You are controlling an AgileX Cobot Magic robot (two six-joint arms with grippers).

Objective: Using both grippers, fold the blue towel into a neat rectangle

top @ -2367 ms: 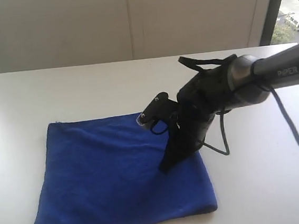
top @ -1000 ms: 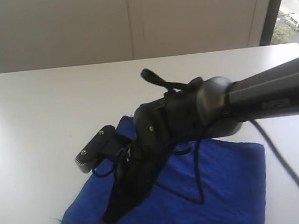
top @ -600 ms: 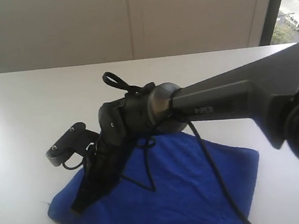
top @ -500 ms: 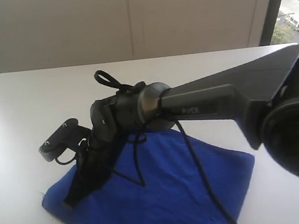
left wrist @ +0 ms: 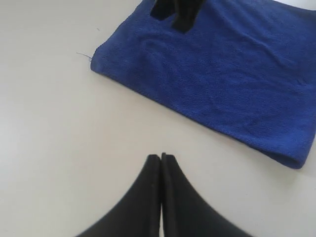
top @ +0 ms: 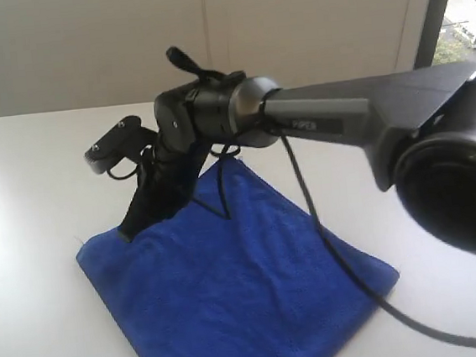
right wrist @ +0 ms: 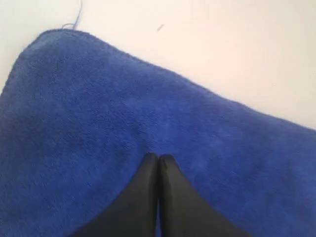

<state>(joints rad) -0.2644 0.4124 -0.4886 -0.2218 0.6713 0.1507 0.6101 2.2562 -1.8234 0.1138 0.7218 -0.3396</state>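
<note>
The blue towel (top: 248,287) is laid flat on the white table (top: 26,165), set askew to the table's edges, and a compact four-sided shape with fairly straight sides is presented. In the left wrist view its near edge is seen as rounded and thick, so at least one fold is judged to be done; the number of layers cannot be told. A loose thread (right wrist: 74,19) is seen at one corner; no tag is visible. The right gripper (top: 129,231) is raised over the towel's upper left edge, jaws pressed together with no cloth seen pinched between them, its tip well clear of the pile. The left gripper (left wrist: 161,157) is held over bare table near the towel, apart from it, jaws likewise closed on nothing. What is left is judged to be, at most, a further fold or some squaring and smoothing.
</note>
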